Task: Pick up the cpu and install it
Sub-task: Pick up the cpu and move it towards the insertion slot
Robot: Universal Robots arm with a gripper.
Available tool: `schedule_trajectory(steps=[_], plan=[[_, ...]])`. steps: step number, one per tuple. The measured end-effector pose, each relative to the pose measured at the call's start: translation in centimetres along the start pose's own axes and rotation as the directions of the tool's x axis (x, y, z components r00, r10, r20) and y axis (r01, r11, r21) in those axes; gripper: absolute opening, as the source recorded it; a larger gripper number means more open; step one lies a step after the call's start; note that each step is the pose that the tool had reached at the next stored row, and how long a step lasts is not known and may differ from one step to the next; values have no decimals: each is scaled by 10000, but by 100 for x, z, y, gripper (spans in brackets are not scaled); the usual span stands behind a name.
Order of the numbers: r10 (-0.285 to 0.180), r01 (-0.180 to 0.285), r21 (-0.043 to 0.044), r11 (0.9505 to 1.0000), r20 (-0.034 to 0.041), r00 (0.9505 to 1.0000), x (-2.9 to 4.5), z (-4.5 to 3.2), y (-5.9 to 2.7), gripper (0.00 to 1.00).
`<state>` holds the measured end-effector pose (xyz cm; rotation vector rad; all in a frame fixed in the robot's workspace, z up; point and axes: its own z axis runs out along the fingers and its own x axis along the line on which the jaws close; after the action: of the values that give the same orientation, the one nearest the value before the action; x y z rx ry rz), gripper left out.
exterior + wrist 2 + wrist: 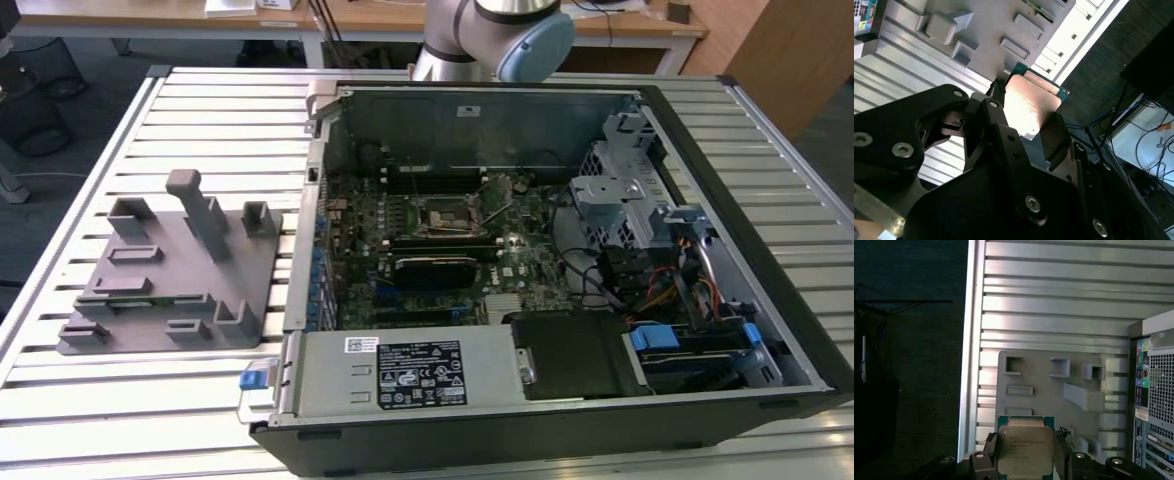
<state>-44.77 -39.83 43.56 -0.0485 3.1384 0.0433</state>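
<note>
- Plainly, in both wrist views the hand (pixel 1025 456) (pixel 1026 120) is clamped on the cpu (pixel 1025 450) (pixel 1031 106), with a finger on each of two opposite edges.
- The cpu is held in the air with the grey holder block (pixel 1054 395) behind it, on the slatted counter (pixel 1054 305).
- In the exterior view, the open computer case (pixel 400 410) lies just beside the holder block, with the motherboard socket (pixel 441 212) inside the case.

The cpu (pixel 1025 447) was silver-grey, green-rimmed, within the black gripper (pixel 1025 457); beyond it, a grey fixture (pixel 1054 390) on the ribbed silver table (pixel 1054 305).
</note>
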Motion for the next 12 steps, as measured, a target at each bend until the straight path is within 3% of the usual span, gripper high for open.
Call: schedule_trajectory(steps=[12], plan=[[1, -1, 1, 10000, -2, 10000, -19, -24, 3, 53]])
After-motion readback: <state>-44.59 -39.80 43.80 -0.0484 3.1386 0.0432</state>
